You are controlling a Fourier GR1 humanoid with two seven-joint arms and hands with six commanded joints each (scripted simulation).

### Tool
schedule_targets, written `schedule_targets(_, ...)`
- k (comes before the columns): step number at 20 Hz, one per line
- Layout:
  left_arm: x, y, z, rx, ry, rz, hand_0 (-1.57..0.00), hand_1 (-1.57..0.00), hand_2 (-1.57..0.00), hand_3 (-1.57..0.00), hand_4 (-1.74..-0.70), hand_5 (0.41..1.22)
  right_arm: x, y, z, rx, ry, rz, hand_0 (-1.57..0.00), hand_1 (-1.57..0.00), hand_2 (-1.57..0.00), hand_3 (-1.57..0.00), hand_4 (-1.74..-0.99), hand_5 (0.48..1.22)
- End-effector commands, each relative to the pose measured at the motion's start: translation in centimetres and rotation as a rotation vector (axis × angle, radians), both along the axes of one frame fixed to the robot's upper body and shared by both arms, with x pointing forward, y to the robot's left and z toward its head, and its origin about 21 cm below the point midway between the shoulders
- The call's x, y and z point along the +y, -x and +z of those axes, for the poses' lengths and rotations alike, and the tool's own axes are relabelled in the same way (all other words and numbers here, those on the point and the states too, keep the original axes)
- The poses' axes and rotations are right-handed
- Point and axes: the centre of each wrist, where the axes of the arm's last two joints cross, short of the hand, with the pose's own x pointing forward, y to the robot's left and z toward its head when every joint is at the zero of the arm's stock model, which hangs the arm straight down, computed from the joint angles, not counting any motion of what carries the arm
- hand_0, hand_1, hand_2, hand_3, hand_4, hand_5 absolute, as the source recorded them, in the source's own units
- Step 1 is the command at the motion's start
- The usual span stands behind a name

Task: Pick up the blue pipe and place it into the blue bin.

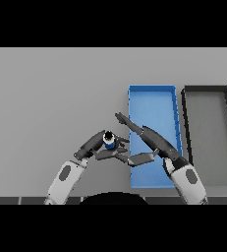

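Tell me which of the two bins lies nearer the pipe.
The blue bin: it lies just right of the pipe held in the left hand. The dark bin lies beyond it, farther right.

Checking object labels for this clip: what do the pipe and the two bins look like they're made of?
Blue pipe: probably plastic; blue body with a dark opening, little else shows. Blue bin: likely matte plastic; flat, even colour, thin straight walls, no shine. Dark bin: same form, black rim, grey floor; plastic or painted metal, cannot tell.
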Motion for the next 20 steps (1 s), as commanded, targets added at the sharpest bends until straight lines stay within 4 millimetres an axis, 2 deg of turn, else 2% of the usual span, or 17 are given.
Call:
schedule_targets(1,0.5,-0.1,-0.1,-0.006,0.005,0.004,-1.57,-1.57,-1.57,-1.57,-1.47,1.221,0.5,0.1,0.2,0.006,0.001,0.04,0.0,0.0,-0.04,0.0,-1.294,0.56)
schedule_targets(8,0.3,-0.2,-0.1,0.031,0.026,-0.023,-1.57,-1.57,-1.57,-1.57,-1.47,1.221,4.5,-2.1,3.0,-0.03,0.082,0.143,-0.01,-0.02,-0.07,0.0,-1.209,0.534)
schedule_targets(11,0.4,-0.2,-0.4,0.017,0.0,-0.001,-1.57,-1.57,-1.57,-1.57,-1.47,1.221,5.2,-2.9,3.0,-0.021,0.118,0.186,-0.03,-0.04,-0.09,0.0,-1.184,0.516)
schedule_targets(13,0.5,0.0,-0.4,0.021,-0.015,-0.004,-1.57,-1.57,-1.57,-1.57,-1.47,1.221,6.3,-3.6,2.7,-0.004,0.14,0.198,-0.07,-0.11,-0.17,-0.04,-1.204,0.497)
schedule_targets(14,0.5,-0.2,-0.5,0.03,-0.03,0.003,-1.57,-1.57,-1.57,-1.57,-1.46,1.221,6.5,-3.7,3.0,-0.008,0.148,0.205,-0.17,-0.22,-0.26,-0.13,-1.233,0.487)
schedule_targets(15,0.5,-0.2,-0.4,0.027,-0.006,-0.005,-1.57,-1.57,-1.57,-1.57,-1.52,1.221,6.8,-3.8,3.1,-0.015,0.15,0.225,-0.32,-0.36,-0.38,-0.24,-1.278,0.485)
schedule_targets(17,0.1,-0.1,0.3,0.043,-0.024,-0.006,-1.57,-1.57,-1.57,-1.57,-1.59,1.221,7.1,-4.0,3.2,-0.02,0.132,0.241,-0.7,-0.7,-0.74,-0.6,-1.406,0.5)
schedule_targets(18,0.3,-0.1,0.2,0.041,-0.035,0.0,-1.57,-1.57,-1.57,-1.57,-1.62,1.221,7.6,-4.2,3.1,-0.016,0.134,0.237,-0.88,-0.88,-0.91,-0.76,-1.467,0.518)
schedule_targets(20,0.7,-0.1,-0.3,0.034,-0.014,-0.006,-1.57,-1.57,-1.57,-1.51,-1.66,1.221,8.2,-4.0,2.8,0.006,0.12,0.248,-1.13,-1.13,-1.15,-0.95,-1.551,0.596)
